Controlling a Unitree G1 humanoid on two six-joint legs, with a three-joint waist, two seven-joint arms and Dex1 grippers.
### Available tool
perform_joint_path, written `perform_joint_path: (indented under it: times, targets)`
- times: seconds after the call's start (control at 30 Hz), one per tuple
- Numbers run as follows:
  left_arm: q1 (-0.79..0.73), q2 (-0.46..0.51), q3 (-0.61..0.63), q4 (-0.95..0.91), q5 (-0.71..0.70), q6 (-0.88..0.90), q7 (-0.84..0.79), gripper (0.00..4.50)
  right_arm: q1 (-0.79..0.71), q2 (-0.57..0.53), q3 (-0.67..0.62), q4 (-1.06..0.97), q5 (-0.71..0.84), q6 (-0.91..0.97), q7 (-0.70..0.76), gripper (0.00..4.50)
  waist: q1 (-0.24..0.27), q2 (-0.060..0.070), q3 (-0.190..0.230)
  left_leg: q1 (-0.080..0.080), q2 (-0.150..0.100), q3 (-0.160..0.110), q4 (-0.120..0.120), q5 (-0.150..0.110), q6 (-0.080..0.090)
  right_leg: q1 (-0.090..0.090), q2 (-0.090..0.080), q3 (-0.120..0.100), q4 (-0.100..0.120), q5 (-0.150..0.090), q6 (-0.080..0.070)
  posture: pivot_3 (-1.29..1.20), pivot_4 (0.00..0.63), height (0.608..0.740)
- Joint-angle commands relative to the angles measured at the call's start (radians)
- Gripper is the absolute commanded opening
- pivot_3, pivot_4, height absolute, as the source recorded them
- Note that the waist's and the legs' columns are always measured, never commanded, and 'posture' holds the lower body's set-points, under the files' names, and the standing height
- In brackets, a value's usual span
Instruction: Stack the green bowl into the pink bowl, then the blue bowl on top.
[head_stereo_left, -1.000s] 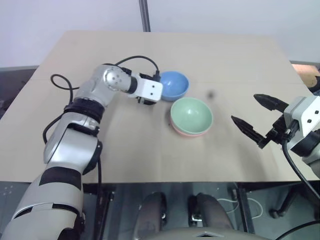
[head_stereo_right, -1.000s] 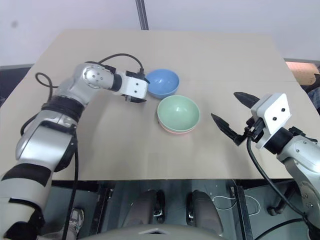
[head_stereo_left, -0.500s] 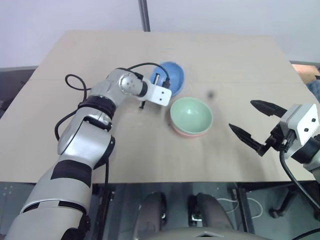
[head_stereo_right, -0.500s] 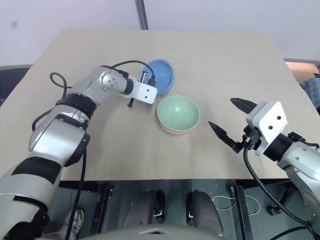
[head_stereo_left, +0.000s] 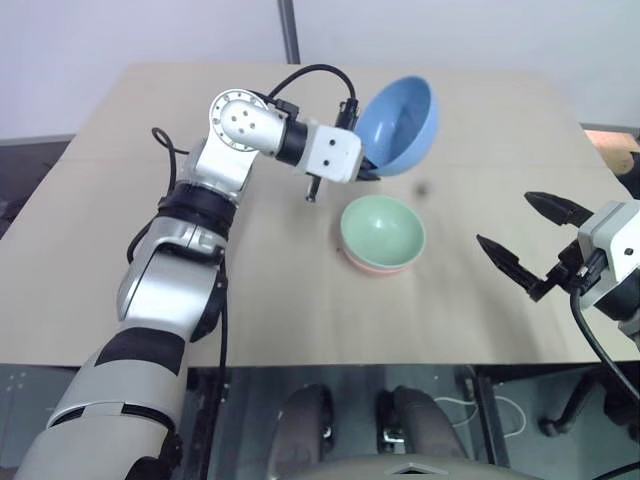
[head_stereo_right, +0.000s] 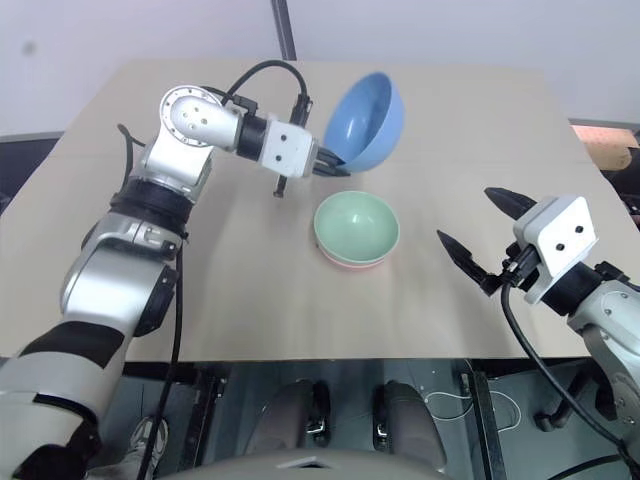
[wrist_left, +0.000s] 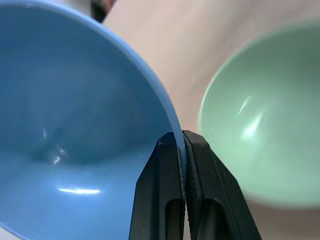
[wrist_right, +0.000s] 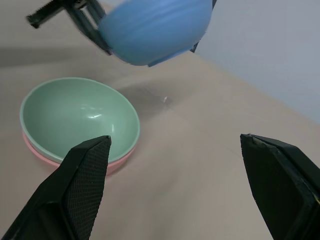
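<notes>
The left gripper (wrist_left: 183, 150) has clamped onto the rim of the blue bowl (head_stereo_left: 400, 125) and lifted it off the table (head_stereo_left: 300, 290). The bowl, flat on the tabletop a second ago, now hangs tilted in the air above and behind the green bowl (head_stereo_left: 383, 230).

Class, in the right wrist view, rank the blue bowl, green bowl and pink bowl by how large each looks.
1. green bowl
2. blue bowl, close in size to the green; held nearer the camera or not, unsure
3. pink bowl, just a rim under the green
</notes>
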Motion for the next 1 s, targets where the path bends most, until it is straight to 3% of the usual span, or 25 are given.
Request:
perform_joint_path:
  times: [0.03,0.17,0.2,0.43,0.6,0.63,0.73,1.0]
  targets:
    - [0.032,0.038,0.006,-0.108,-0.080,0.025,-0.099,1.39,0.004,0.002,-0.032,-0.012,-0.012,-0.030,-0.007,4.50,-0.004,0.000,0.000,0.000,0.000,0.000,0.000,0.000,0.000,0.000,0.000,0.000,0.000,0.000,0.000,0.00,0.150,0.740]
    - [0.056,0.041,0.022,-0.156,-0.097,0.078,-0.089,3.18,0.009,0.004,-0.031,-0.005,-0.016,-0.038,-0.006,4.50,0.001,0.000,0.000,0.000,0.000,0.000,0.001,0.000,0.000,0.000,0.001,0.000,0.000,0.000,0.000,0.00,0.150,0.740]
    - [0.058,0.044,0.031,-0.162,-0.092,0.106,-0.070,3.43,0.008,0.004,-0.027,-0.002,-0.014,-0.037,-0.005,4.50,0.003,0.000,0.000,0.000,0.000,-0.001,0.001,0.000,0.000,0.001,0.001,0.000,0.000,0.000,0.000,0.00,0.150,0.740]
    - [0.111,0.097,0.125,-0.262,-0.095,0.412,0.124,3.43,-0.010,0.041,0.040,0.074,0.006,-0.063,0.022,4.50,-0.004,0.000,0.000,0.000,0.000,-0.001,0.001,0.000,0.000,0.001,0.001,0.000,0.000,0.000,0.000,0.00,0.150,0.740]
    - [0.252,0.089,0.248,-0.393,-0.137,0.535,0.320,3.43,-0.046,0.033,0.088,0.155,-0.027,-0.102,0.065,4.50,-0.002,0.001,0.000,0.001,0.001,-0.001,0.001,0.000,0.000,0.001,0.000,0.000,0.000,0.000,0.000,0.00,0.150,0.740]
    - [0.283,0.090,0.265,-0.418,-0.164,0.604,0.337,3.86,-0.059,0.027,0.099,0.181,-0.029,-0.105,0.080,4.50,-0.001,0.001,0.000,0.001,0.001,-0.001,0.001,0.000,0.000,0.001,0.000,0.000,0.000,0.000,0.000,0.00,0.150,0.740]
    - [0.409,0.103,0.314,-0.525,-0.226,0.762,0.388,4.49,-0.114,0.026,0.127,0.273,-0.017,-0.118,0.128,4.50,-0.001,0.000,0.000,0.001,0.001,-0.001,0.001,0.000,0.000,0.001,0.000,0.000,0.000,0.000,0.000,0.00,0.150,0.740]
    - [0.721,0.033,0.485,-0.762,-0.289,0.801,0.641,4.49,-0.105,-0.001,0.136,0.370,-0.022,-0.172,0.244,4.50,0.004,0.001,0.000,0.001,0.001,-0.001,0.000,0.000,0.000,0.002,-0.001,0.000,0.000,0.001,-0.001,0.00,0.150,0.740]
